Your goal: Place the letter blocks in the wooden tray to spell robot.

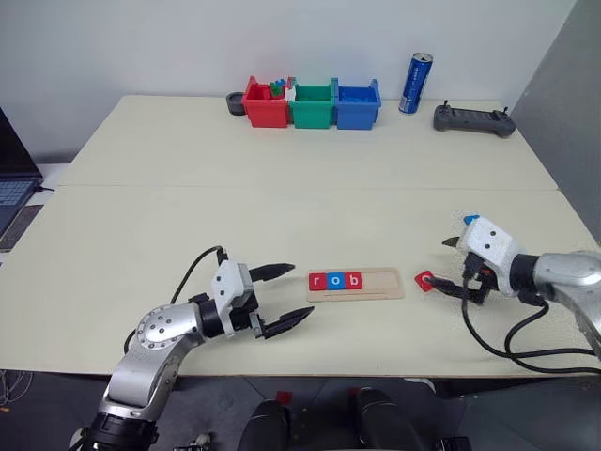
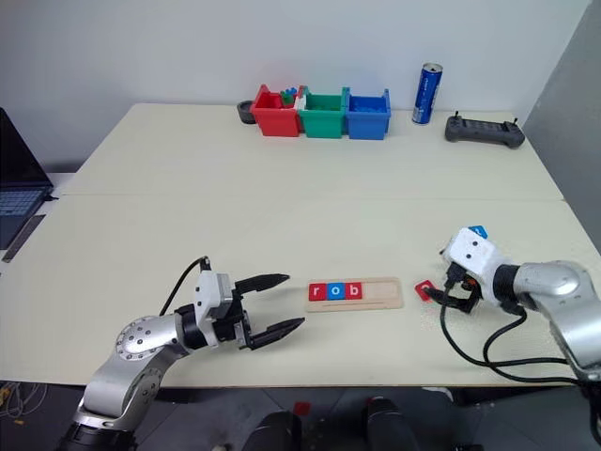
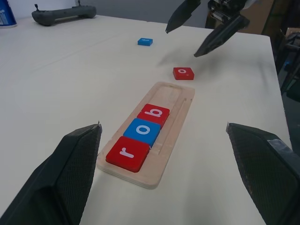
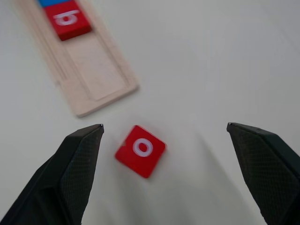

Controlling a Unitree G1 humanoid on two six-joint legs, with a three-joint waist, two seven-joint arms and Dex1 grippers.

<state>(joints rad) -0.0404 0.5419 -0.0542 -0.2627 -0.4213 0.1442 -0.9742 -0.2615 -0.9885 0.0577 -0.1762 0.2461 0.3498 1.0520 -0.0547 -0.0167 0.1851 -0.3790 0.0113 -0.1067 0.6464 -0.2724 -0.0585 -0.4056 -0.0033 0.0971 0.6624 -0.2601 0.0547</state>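
With r, o, b seated in the wooden tray (image 1: 356, 283) near my worktop's front edge, the red o block (image 4: 140, 150) lies loose just off its empty end. My right pincer (image 4: 164, 164) hangs spread above; a skewed pinch could jam it, I'd judge.

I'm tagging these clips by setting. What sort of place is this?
Probably a robotics lab or test room: a plain table against a bare wall, with a handheld controller, sorting bins and a laptop at the edge.
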